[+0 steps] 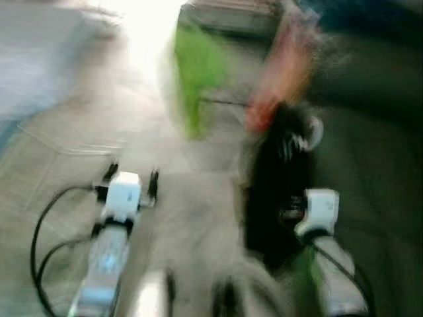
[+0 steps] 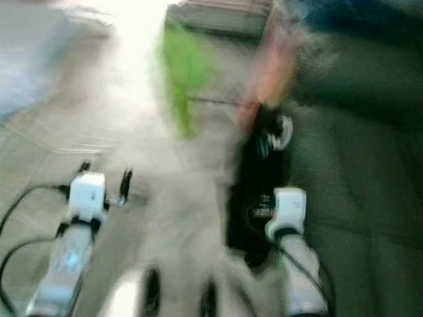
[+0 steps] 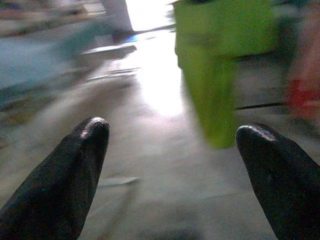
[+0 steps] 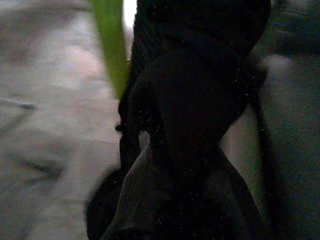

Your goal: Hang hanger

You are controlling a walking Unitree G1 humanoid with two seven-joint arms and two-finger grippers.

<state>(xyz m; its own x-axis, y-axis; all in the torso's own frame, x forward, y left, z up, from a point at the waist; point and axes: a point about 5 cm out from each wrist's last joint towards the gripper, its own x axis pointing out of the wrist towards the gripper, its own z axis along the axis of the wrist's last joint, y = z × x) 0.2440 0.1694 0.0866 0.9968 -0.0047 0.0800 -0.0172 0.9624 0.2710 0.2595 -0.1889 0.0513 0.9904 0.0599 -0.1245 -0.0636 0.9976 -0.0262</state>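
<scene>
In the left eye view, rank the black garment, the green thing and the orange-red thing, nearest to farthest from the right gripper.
1. Black garment: at the right gripper itself, hanging from it.
2. Orange-red thing: just ahead, blurred.
3. Green thing: ahead and to the robot's left, farthest.

A pale floor (image 1: 192, 211) runs ahead, washed out by a strong glare of light (image 1: 149, 26) at its far end. A blurred green garment hangs above it, beside a dark grey-green upholstered surface (image 1: 377, 172).

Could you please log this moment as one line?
view: blurred | left pincer: open, empty | right pincer: in dark garment | green thing ahead
</scene>
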